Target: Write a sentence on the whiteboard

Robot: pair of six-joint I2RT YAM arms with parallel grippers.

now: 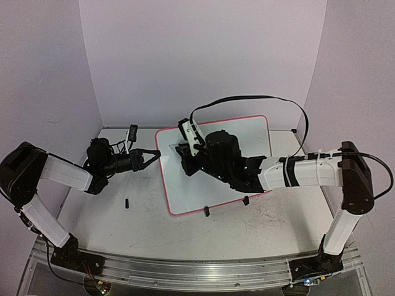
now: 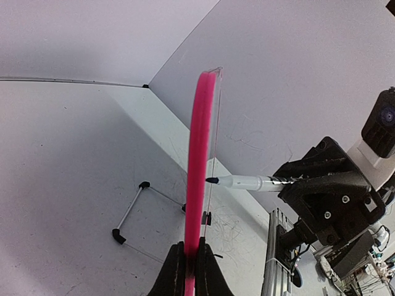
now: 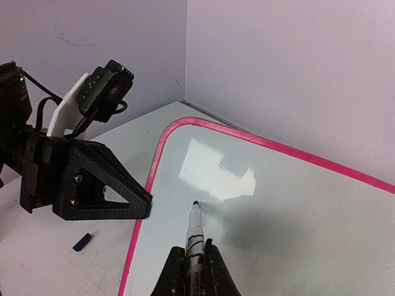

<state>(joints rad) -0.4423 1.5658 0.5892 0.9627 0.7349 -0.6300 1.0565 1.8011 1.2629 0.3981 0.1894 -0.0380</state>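
Right, edges first. The board (image 1: 179,185) is propped at a tilt above the tabletop (image 1: 99,203) about mid-table, skewed. Its far edge is near the rear wall (image 1: 203,61) and its near edge carries two black clip feet (image 1: 207,211).

Left of the board we've got open tabletop, w/ only a small dark piece (image 1: 126,202) lying well apart from the rim. The near strip betw. board and arm bases is open too, scuffed w/ grey scribbles. On the right it's tighter: the right arm (image 1: 308,172) crosses the board's near right corner, the side wall is close, and a black cable (image 1: 247,97) arcs over the far edge.

The left gripper (image 1: 155,154) has its jaws clamped on the board's left rim (image 2: 200,154), seen edge-on in the left wrist view. The right gripper (image 3: 194,262) has its jaws closed on a marker (image 3: 195,228), whose tip is down at the surface near the far left corner and appears to touch.

As for looks, the board (image 3: 296,209) is glossy white w/ a thin pink rim, rounded corners and a bright glare patch just beyond the tip.
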